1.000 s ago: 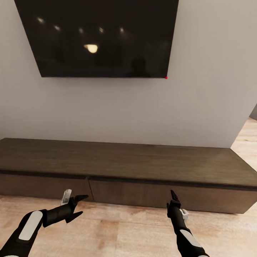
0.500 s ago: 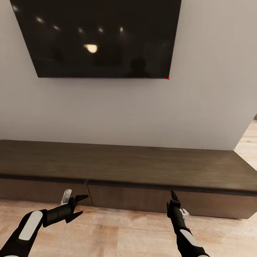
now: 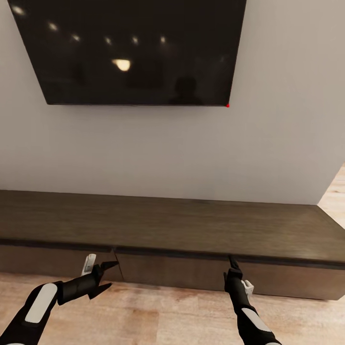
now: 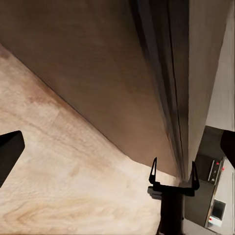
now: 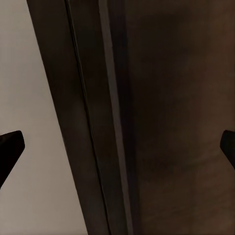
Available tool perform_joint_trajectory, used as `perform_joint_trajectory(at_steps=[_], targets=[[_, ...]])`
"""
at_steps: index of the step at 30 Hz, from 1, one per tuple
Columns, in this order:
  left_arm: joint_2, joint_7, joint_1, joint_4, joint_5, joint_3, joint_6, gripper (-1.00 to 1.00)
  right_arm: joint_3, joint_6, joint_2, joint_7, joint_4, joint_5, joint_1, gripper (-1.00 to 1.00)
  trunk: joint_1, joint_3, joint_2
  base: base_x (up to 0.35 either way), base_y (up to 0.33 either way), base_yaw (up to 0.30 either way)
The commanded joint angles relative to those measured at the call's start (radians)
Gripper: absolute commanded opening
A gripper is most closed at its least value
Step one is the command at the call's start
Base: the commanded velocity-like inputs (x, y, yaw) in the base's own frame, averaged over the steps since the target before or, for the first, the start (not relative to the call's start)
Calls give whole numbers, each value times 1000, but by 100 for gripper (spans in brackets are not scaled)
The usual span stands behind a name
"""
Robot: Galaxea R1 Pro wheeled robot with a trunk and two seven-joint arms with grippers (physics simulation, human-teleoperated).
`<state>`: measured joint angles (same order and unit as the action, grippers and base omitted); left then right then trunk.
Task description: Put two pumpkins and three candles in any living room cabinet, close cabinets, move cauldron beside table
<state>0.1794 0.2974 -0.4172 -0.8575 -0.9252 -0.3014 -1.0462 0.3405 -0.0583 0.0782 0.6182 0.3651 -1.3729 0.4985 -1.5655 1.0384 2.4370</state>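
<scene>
The cabinet [image 3: 182,225] is a long, low dark-brown unit against the wall, with its plain fronts shut. My left gripper [image 3: 113,274] hangs open just before the seam between two fronts, low over the floor, holding nothing. My right gripper [image 3: 233,261] is open and empty, with its tips at the upper edge of a front; it also shows in the left wrist view [image 4: 174,164], jaws apart. The cabinet front [image 5: 186,122] lies very close in the right wrist view, and the cabinet front [image 4: 98,73] also shows in the left wrist view. The pumpkins, candles and cauldron are out of view.
A large black TV [image 3: 129,48] hangs on the grey wall [image 3: 191,153] above the cabinet. Light wooden floor [image 3: 158,316] runs in front of the unit and past its right end [image 3: 335,191].
The whole view has shifted: the camera has come closer to the cabinet and wall. Both grippers keep their pose, and the right gripper's tips now overlap the cabinet front.
</scene>
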Motion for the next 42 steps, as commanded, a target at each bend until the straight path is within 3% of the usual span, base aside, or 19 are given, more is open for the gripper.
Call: perform_joint_trajectory(at_steps=[1, 5, 8, 33, 36, 42], targets=[[0, 16, 1, 0, 0, 0, 0, 100, 0, 0, 0, 0, 0, 0, 0, 100, 0, 0, 0, 2, 0, 0], [2, 110, 3, 0, 10, -1, 0, 100, 0, 0, -1, 0, 0, 0, -1, 100, 0, 0, 0, 84, -18, 0], [6, 131, 3, 1, 13, 0, 0, 100, 0, -1, -2, 0, 0, 0, 0, 100, 0, 0, 0, 59, -25, 0], [8, 138, 3, 2, 4, 1, 0, 100, 0, 0, -2, 0, -2, 0, 0, 100, 0, 0, 0, 15, -17, 0], [11, 139, 3, 1, 2, 0, 0, 100, 0, 0, -2, 0, -2, 0, 0, 100, -12, 9, 21, 1, -1, 0], [12, 140, 3, 2, 2, -1, 0, 100, 0, 0, -2, 0, -2, 0, 0, 100, -12, 9, 21, 0, 0, 0]])
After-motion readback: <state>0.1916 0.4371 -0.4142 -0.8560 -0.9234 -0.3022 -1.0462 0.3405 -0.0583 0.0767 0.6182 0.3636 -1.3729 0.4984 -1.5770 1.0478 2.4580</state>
